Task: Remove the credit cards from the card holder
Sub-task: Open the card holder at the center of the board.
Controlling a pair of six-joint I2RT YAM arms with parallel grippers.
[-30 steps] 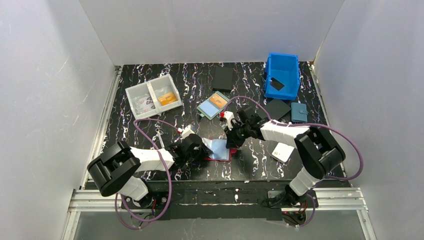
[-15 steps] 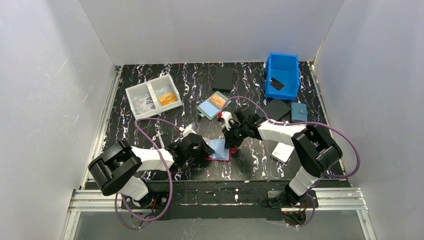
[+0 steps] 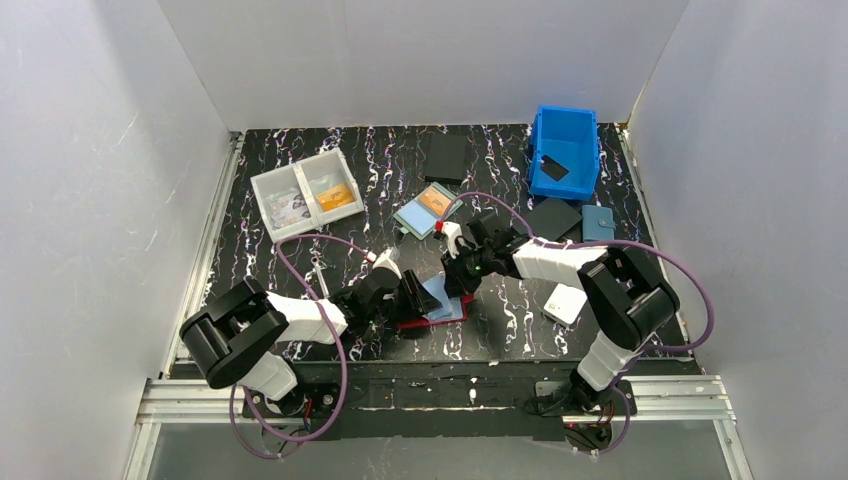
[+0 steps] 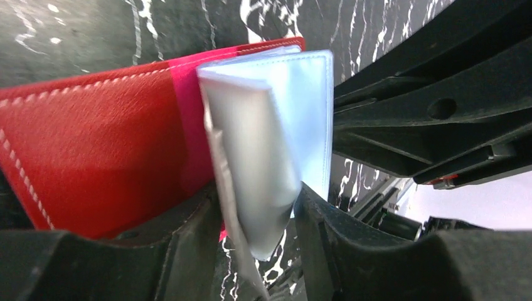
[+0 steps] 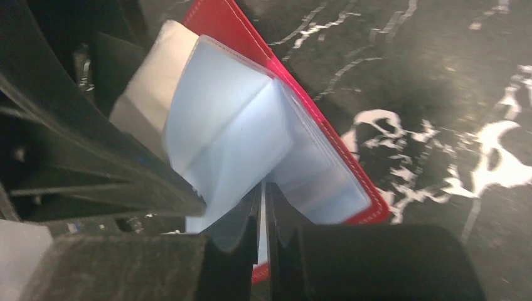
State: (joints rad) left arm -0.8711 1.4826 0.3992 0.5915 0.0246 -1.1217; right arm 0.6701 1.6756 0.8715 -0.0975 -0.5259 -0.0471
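Only the top view places the red card holder (image 3: 425, 322): it lies open on the table (image 3: 380, 170) by the middle of the near edge, between the two arms, with one blue bin (image 3: 575, 140) and one white two-part tray (image 3: 305, 190) far back. The left wrist view shows the left gripper (image 4: 257, 197) spread, light-blue leaves (image 4: 276, 125) in its gap (pressed or loose, I cannot tell). The right wrist view shows the right gripper (image 5: 263, 200) nearly closed, nipping one leaf's edge; about three leaves fan out.
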